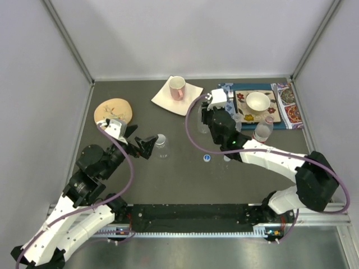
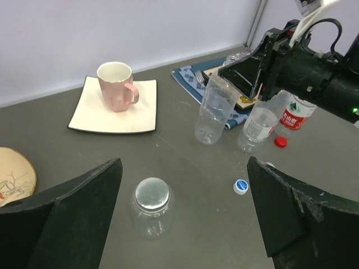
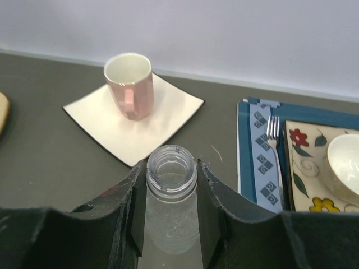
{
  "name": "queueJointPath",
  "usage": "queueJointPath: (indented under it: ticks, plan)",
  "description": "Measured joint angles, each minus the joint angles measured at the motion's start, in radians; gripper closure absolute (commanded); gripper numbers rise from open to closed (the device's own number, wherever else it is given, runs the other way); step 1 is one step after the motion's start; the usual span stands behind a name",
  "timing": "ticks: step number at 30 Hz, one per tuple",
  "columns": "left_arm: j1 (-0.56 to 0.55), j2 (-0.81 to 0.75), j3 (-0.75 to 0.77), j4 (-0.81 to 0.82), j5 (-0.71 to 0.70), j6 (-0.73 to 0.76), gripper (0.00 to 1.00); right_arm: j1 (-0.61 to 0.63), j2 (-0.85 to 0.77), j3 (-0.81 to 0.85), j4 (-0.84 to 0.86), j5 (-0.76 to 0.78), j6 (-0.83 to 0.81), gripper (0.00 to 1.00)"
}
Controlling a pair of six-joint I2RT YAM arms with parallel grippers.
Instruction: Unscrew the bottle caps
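Right gripper (image 3: 171, 174) clamped on an uncapped slim bottle (image 3: 171, 227); left gripper (image 2: 185, 168) spread wide.
The right fingers press both sides of the open neck, and the bottle stands upright in front of the pink mug (image 3: 130, 84) on its white saucer (image 3: 134, 120). The left fingers stand far apart, touching nothing. The squat bottle (image 2: 151, 218) sits just ahead of them with its greyish cap (image 2: 152, 194) on. A blue cap (image 2: 240, 186) and a red cap (image 2: 280, 142) lie loose on the table (image 2: 185, 151) near 2 other bottles.

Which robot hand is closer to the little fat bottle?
Left. The left gripper sits open with the squat bottle standing just ahead of it. The right gripper is farther off, clamped on a slim bottle.
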Motion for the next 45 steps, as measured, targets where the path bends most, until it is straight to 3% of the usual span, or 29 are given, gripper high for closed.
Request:
queueJointPath:
  ticks: [9, 23, 26, 29, 32, 38, 45]
  plan:
    - [0.000, 0.003, -0.028, 0.001, 0.012, -0.008, 0.01, -0.003, 0.105, -0.033, 0.061, 0.051, -0.010, 1.00]
    - [0.000, 0.040, -0.032, 0.010, 0.028, -0.031, 0.01, -0.031, 0.108, -0.034, 0.003, 0.027, 0.061, 0.94]
    - [0.000, 0.040, -0.033, 0.011, 0.032, -0.031, 0.01, -0.035, 0.106, -0.034, -0.001, 0.024, 0.072, 0.87]
    - [0.000, 0.042, -0.033, 0.018, 0.034, -0.031, 0.01, -0.035, 0.101, -0.034, -0.010, 0.023, 0.076, 0.64]
    - [0.000, 0.044, -0.033, 0.023, 0.034, -0.031, 0.01, -0.035, 0.094, -0.034, -0.026, 0.019, 0.082, 0.54]
    - [0.000, 0.066, -0.033, 0.024, 0.035, -0.031, 0.01, -0.035, 0.079, -0.034, -0.086, 0.016, 0.092, 0.45]
    - [0.000, 0.069, -0.033, 0.024, 0.043, -0.031, 0.01, -0.035, 0.063, -0.033, -0.131, 0.015, 0.095, 0.43]
